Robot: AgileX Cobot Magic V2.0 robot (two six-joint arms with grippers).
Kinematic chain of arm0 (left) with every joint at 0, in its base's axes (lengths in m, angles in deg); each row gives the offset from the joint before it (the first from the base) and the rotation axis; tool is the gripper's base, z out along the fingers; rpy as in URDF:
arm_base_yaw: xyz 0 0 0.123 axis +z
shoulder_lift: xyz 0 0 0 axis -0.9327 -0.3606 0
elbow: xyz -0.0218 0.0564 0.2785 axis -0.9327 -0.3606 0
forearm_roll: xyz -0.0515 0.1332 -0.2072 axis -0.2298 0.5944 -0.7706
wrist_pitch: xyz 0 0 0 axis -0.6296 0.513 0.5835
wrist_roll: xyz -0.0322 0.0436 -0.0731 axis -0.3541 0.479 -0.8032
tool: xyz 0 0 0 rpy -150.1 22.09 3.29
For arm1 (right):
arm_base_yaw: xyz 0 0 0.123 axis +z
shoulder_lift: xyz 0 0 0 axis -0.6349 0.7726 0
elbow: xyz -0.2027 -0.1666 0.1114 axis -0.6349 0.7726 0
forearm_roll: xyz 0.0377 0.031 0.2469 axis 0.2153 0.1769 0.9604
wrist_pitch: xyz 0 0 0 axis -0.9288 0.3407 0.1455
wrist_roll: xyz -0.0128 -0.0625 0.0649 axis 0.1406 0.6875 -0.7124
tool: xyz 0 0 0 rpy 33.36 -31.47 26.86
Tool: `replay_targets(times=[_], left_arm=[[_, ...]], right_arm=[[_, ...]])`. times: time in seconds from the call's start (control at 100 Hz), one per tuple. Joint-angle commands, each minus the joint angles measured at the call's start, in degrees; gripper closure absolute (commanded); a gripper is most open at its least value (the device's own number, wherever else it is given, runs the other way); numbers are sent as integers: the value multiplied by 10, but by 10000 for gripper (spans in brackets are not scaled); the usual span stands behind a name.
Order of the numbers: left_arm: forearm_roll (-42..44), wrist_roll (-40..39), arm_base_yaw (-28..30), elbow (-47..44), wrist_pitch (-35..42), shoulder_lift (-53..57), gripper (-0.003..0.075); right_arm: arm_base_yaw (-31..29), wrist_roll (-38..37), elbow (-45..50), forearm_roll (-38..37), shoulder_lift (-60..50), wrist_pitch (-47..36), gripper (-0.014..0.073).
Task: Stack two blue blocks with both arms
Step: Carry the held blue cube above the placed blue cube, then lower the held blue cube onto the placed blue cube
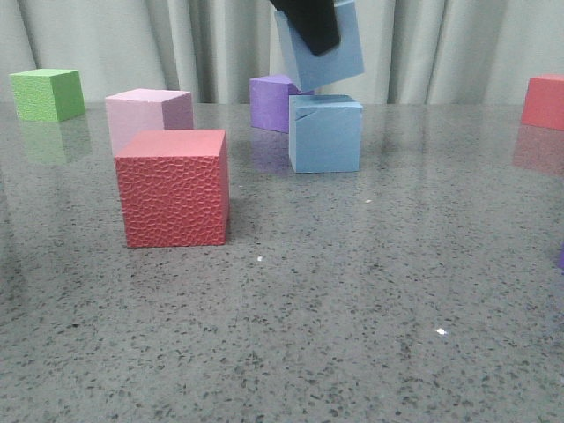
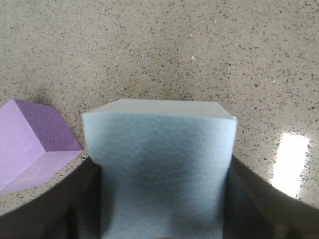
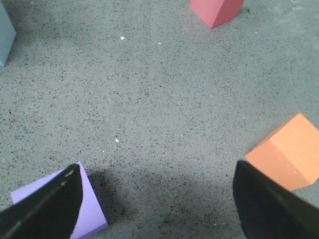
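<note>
My left black angular-jawed gripper is raised off the table, jaws clamped on both sides of a light sky-blue foam cube, holding it tilted. My right black gripper hangs above the table, jaws spread wide, nothing between them.

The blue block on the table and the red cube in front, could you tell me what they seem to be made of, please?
Blue block on the table: probably foam, smooth matte faces. Red cube: likely foam too, matte, with a pebbled, dimpled surface.
</note>
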Motion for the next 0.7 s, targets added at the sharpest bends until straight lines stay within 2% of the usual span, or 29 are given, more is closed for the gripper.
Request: replay_targets(times=[0.0, 0.69], left_arm=[[-11, 5, -5, 15, -9, 34, 624], [-11, 8, -12, 15, -9, 34, 623]], right_arm=[[-3, 3, -14, -20, -3, -32, -16], [-3, 3, -14, -23, -3, -30, -16]])
